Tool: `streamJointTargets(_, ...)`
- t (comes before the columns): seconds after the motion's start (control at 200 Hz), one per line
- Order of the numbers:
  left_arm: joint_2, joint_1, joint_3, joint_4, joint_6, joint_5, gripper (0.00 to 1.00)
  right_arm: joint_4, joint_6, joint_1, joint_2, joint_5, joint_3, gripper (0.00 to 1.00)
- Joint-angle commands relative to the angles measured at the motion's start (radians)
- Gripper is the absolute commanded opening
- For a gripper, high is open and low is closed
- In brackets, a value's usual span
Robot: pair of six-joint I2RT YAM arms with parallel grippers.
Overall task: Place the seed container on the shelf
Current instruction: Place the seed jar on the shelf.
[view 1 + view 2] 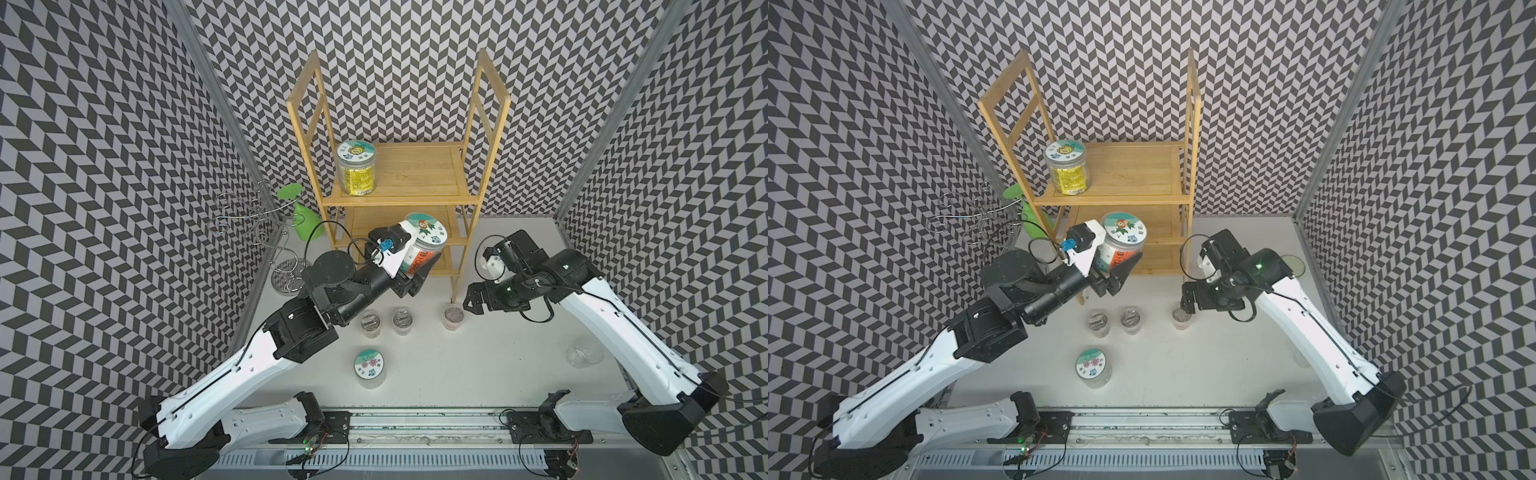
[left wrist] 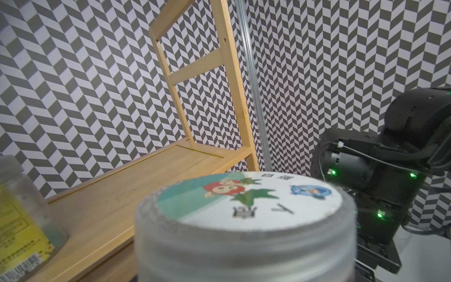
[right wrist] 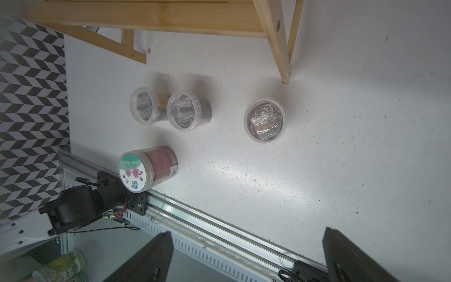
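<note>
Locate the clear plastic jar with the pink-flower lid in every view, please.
In a top view: the clear plastic jar with the pink-flower lid stands on the white table, on the near side of the small clear tubs.
In a top view: the jar, same spot.
Left wrist: not in it.
Right wrist: the jar near the metal rail.
Shared landmark: the light-wood bamboo shelf, in all four.

Right gripper point(image 3: 246, 233) spread wide above white table point(image 3: 353, 151): two clear-lidded cups point(image 3: 144, 106), point(image 3: 184, 111) side by side, third cup point(image 3: 265, 119) near shelf point(image 3: 284, 48) leg, flower-lidded jar point(image 3: 146, 168) by rail point(image 3: 219, 219).
</note>
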Motion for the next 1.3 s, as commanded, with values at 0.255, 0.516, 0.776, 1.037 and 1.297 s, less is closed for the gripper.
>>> streamJointTargets(0.255,0.141,-0.013,0.102,0.390,0.141,-0.187,0.55,0.039,-0.047,-0.041,-0.056,-0.006,-0.074,1.00)
streamJointTargets(0.516,0.244,-0.016,0.189,0.535,0.204,-0.262,0.56,0.042,-0.048,-0.048,-0.062,-0.002,-0.078,1.00)
streamJointTargets(0.776,0.363,-0.016,0.291,0.618,0.265,-0.421,0.57,0.041,-0.046,-0.057,-0.056,-0.012,-0.065,1.00)
streamJointTargets(1.037,0.455,0.013,0.365,0.638,0.260,-0.529,0.58,0.047,-0.045,-0.060,-0.049,-0.028,-0.058,1.00)
streamJointTargets(1.297,0.506,0.068,0.408,0.622,0.229,-0.523,0.58,0.046,-0.045,-0.059,-0.040,-0.034,-0.047,1.00)
